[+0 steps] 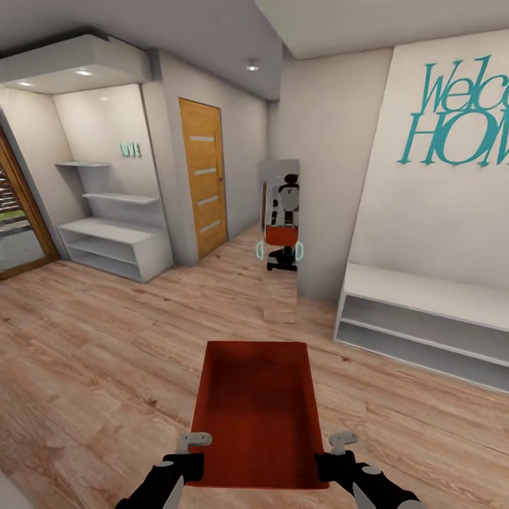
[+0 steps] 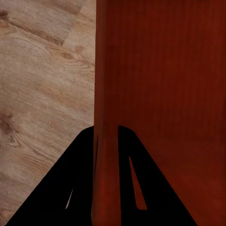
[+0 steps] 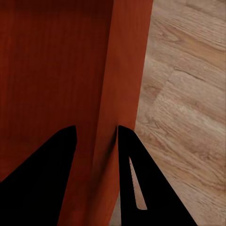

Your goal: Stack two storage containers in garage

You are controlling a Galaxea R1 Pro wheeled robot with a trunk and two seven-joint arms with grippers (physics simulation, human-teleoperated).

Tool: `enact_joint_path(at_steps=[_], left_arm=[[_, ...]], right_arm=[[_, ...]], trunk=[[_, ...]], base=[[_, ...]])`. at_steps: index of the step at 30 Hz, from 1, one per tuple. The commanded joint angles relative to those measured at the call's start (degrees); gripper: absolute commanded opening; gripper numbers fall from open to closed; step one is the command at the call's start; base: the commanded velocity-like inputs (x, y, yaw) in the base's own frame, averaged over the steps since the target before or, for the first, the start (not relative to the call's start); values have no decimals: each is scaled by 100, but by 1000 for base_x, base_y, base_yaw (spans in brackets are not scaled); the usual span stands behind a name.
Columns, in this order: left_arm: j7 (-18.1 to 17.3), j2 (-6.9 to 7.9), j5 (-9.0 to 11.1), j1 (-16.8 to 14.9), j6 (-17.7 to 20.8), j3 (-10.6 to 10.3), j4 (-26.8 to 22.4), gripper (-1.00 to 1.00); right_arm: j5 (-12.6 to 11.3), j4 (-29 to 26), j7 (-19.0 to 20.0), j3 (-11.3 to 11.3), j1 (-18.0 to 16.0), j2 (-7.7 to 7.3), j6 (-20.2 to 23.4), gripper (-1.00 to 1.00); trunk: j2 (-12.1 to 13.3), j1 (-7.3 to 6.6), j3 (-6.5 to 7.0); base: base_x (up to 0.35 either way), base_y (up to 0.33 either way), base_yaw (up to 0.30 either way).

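Light wood planks (image 1: 85, 353) run under you across a hallway with pale walls, a white bench shelf (image 1: 424, 318) along the right wall below teal lettering (image 1: 459, 113), and a second set of white shelves (image 1: 113, 244) in the alcove at far left. A wooden door (image 1: 203, 187) stands ahead on the left, and beside it a tall mirror (image 1: 280, 240) leans at the wall corner, throwing back your robot's reflection with a red shape in front of it. You are carrying one bin (image 1: 258, 410) out in front of you, held level above the planks, its open top facing up and its long sides running away from you. Your left gripper (image 1: 185, 463) is on the bin's left wall near the close corner; in the left wrist view that gripper (image 2: 107, 134) has one black finger on each side of the wall (image 2: 107, 94), closed onto it. Your right gripper (image 1: 334, 463) is on the opposite wall, and in the right wrist view it (image 3: 96, 134) straddles the wall (image 3: 125, 70) with the outer finger against it and a gap between the inner finger and the wall. Plank flooring (image 3: 188, 117) shows beyond the bin's outer side in both wrist views.
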Motion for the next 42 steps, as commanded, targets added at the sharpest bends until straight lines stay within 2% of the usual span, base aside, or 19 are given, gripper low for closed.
enact_joint_path(at_steps=[1, 15, 35, 42], left_arm=[[-5, 339, 57, -6, 34, 280, 3, -100], [-3, 342, 56, -6, 34, 280, 3, -100], [-2, 342, 51, -6, 36, 280, 3, -100], [0, 342, 51, -6, 42, 280, 3, -100]], right_arm=[[-28, -14, 200, 79, -5, -39, -52, -100], [-28, -14, 200, 79, -5, -39, -52, -100], [-28, -14, 200, 79, -5, -39, -52, -100], [-28, -14, 200, 79, -5, -39, -52, -100]], trunk=[[-12, 7, -11], [-12, 7, -11], [-12, 7, -11], [-12, 7, -11]], base=[[327, 132, 238], [327, 126, 63], [327, 116, 190], [327, 79, 52]])
